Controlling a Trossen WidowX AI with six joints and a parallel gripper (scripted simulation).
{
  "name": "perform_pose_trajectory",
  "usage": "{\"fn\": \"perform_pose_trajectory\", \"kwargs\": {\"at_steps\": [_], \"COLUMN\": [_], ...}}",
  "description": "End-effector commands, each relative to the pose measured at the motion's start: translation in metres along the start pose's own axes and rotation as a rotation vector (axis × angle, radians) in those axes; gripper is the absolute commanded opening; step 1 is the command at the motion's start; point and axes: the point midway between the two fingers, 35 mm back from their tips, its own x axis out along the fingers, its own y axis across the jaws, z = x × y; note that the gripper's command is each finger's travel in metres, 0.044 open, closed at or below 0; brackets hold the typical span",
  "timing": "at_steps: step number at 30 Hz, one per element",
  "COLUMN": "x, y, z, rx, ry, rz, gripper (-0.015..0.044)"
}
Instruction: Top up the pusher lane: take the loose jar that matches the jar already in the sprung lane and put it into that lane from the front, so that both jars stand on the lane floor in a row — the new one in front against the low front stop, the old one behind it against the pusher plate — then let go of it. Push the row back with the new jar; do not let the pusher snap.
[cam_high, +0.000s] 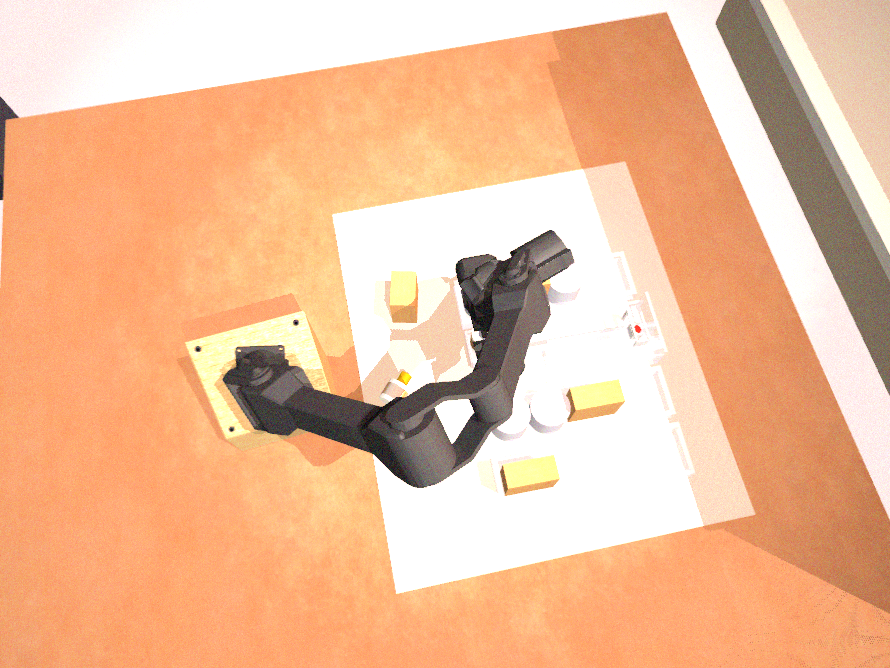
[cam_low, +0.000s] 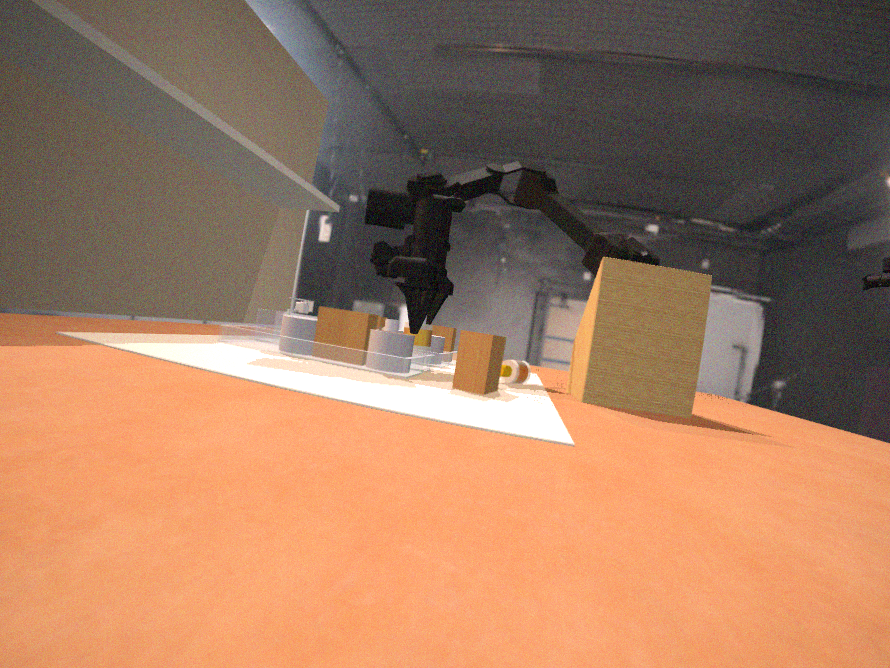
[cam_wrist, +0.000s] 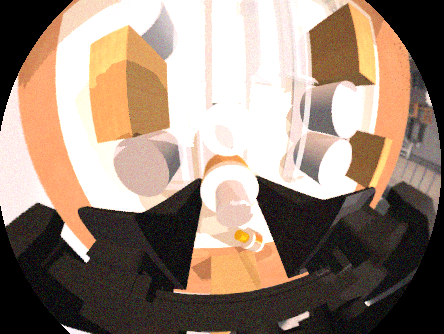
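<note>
My gripper (cam_wrist: 227, 182) (cam_low: 419, 330) is shut on a jar (cam_wrist: 230, 172) with a pale cap, white shoulder and orange band. Its fingers flank the jar's upper part, low at the front of the clear-walled lane. A second white-topped jar (cam_wrist: 223, 131) stands directly behind it in line with the lane. Whether the two touch, and whether the held jar's base is on the lane floor, I cannot tell. The pusher plate and front stop are not clearly visible. Another jar (cam_high: 393, 387) (cam_low: 519, 371) (cam_wrist: 255, 242) with a yellow cap lies on its side in front of the lane.
Grey cylinders (cam_high: 549, 411) (cam_low: 390, 350) (cam_wrist: 147, 165) and wooden blocks (cam_high: 595, 399) (cam_low: 478, 361) (cam_wrist: 131, 85) stand on both sides of the lane. A red dot (cam_high: 637, 328) marks the pusher's moving tail behind the lane. A wooden base (cam_high: 215, 388) (cam_low: 647, 337) carries the arm.
</note>
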Motion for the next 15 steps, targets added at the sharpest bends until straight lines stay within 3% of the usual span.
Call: {"fn": "perform_pose_trajectory", "kwargs": {"at_steps": [1,15], "x": [-0.0024,-0.0008], "y": [-0.0017,-0.0017], "z": [0.0087,0.0087], "rx": [0.016,0.016], "ry": [-0.024,-0.024], "rz": [-0.005,-0.005], "gripper": [0.0000,0.0000]}}
